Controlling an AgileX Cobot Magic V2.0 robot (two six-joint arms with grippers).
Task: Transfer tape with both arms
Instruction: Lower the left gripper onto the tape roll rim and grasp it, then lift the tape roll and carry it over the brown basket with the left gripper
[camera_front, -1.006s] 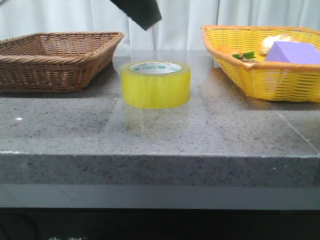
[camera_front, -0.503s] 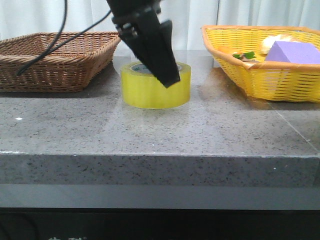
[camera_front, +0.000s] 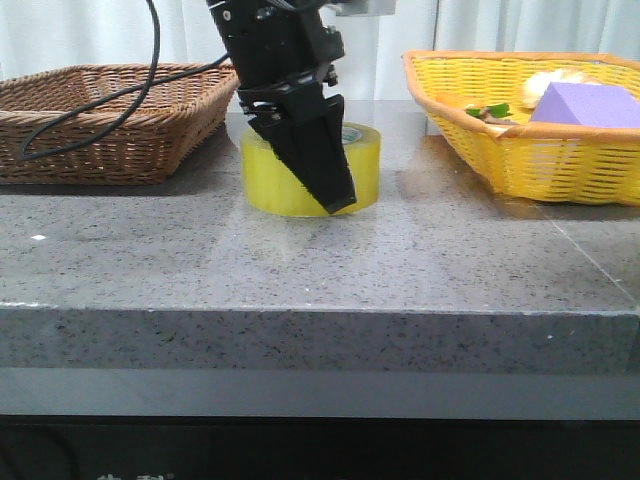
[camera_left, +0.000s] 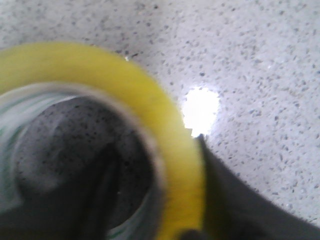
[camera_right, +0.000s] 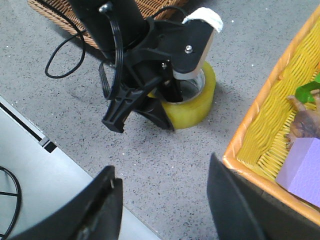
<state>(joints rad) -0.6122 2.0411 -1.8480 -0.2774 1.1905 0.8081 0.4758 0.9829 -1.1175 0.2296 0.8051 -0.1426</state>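
The yellow tape roll (camera_front: 268, 180) stands flat on the grey stone table (camera_front: 300, 270) between two baskets. My left gripper (camera_front: 325, 190) has come down over the roll's near wall. One finger is inside the hollow core and the other finger (camera_left: 225, 195) lies against the outside of the yellow wall (camera_left: 175, 145). The jaws are apart, with a gap at the inner finger. In the right wrist view the tape (camera_right: 197, 107) and the left gripper (camera_right: 167, 112) show from above. My right gripper (camera_right: 160, 167) is open and empty, high over the table's front edge.
A brown wicker basket (camera_front: 110, 120) stands left of the tape. A yellow basket (camera_front: 520, 150) with a purple block (camera_front: 585, 105) and other items stands right; its rim (camera_right: 250, 135) is close to my right gripper. A black cable (camera_front: 90, 105) trails over the brown basket.
The left arm has come down from above the scene onto the tape, and its fingers now straddle the roll's near wall. The tape has not moved.
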